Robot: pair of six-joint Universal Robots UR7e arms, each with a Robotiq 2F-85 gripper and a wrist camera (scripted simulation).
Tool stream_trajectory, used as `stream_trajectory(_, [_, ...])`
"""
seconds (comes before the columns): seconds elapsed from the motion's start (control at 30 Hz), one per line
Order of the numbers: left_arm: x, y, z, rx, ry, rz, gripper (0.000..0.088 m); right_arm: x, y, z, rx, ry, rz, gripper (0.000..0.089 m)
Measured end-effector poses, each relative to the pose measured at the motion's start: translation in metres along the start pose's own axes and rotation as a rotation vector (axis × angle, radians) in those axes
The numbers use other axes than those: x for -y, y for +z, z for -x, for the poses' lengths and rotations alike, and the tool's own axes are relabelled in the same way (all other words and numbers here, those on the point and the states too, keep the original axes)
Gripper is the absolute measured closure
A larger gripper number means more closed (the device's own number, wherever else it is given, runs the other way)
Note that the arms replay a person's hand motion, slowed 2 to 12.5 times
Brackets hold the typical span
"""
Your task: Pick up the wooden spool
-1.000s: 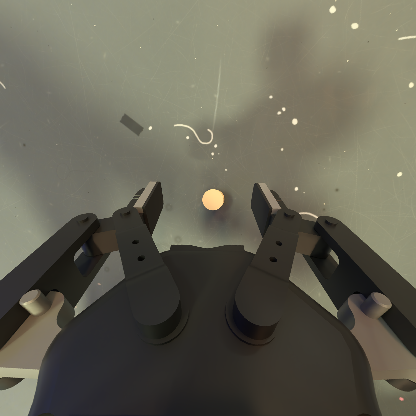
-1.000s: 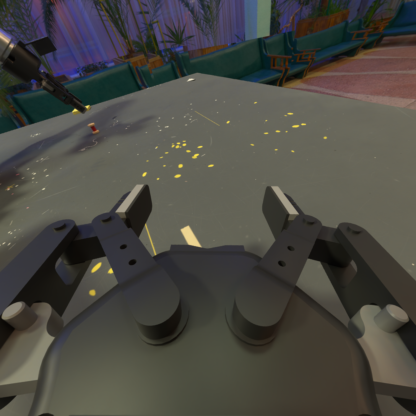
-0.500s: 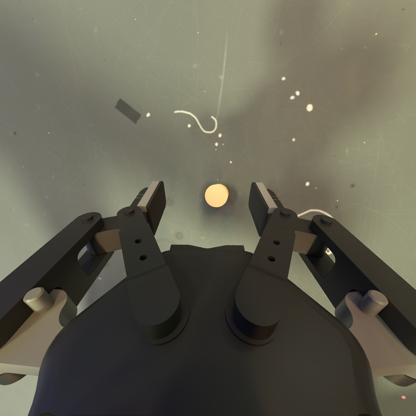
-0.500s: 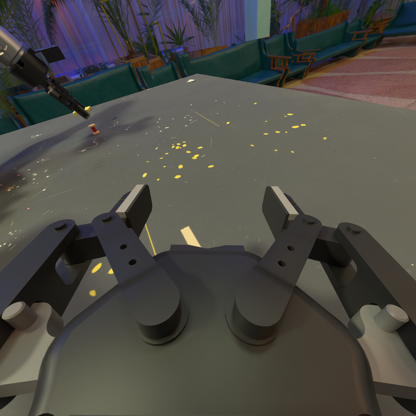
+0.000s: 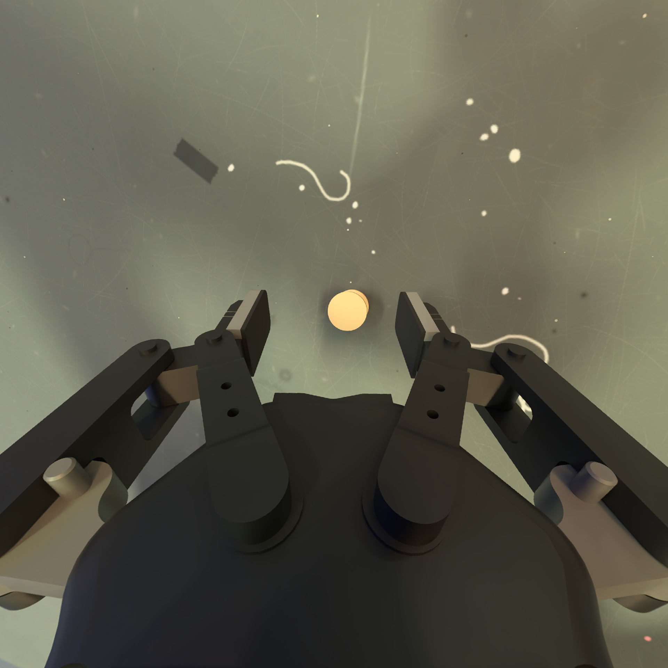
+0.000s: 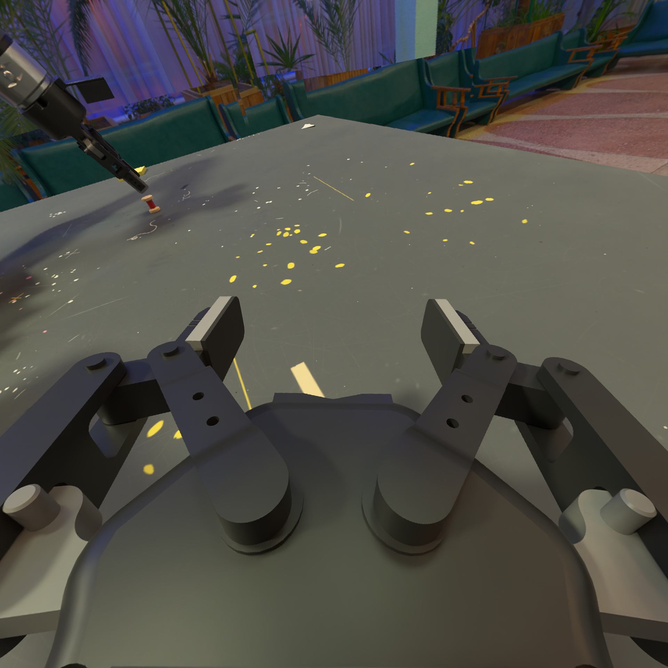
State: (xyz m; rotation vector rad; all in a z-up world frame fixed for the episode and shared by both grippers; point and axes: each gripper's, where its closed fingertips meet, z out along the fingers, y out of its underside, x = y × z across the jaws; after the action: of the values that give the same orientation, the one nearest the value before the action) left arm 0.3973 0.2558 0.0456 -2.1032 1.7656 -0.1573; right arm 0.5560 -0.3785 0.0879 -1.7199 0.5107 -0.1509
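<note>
Left gripper (image 5: 332,325) open, jaws spread, empty. Wooden spool (image 5: 347,311) directly ahead, standing upright on tabletop (image 5: 144,253), between and just past the fingertips, untouched. Axis along approach. Right gripper (image 6: 332,325) open too, well apart from spool; left nearer.

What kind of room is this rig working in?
It looks like a lounge or waiting hall. Behind the paint-spattered grey table, the right wrist view shows rows of green upholstered benches, potted palms in wooden planters, and a patterned reddish floor.
</note>
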Motion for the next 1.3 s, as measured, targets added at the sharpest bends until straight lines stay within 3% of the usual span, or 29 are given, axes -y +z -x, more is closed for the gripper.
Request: stream_trajectory(1.3, [-0.01,0.018,-0.005,-0.006,-0.024,0.115,0.0367,0.0,-0.001,0.0,0.001,0.002,-0.003,0.0049])
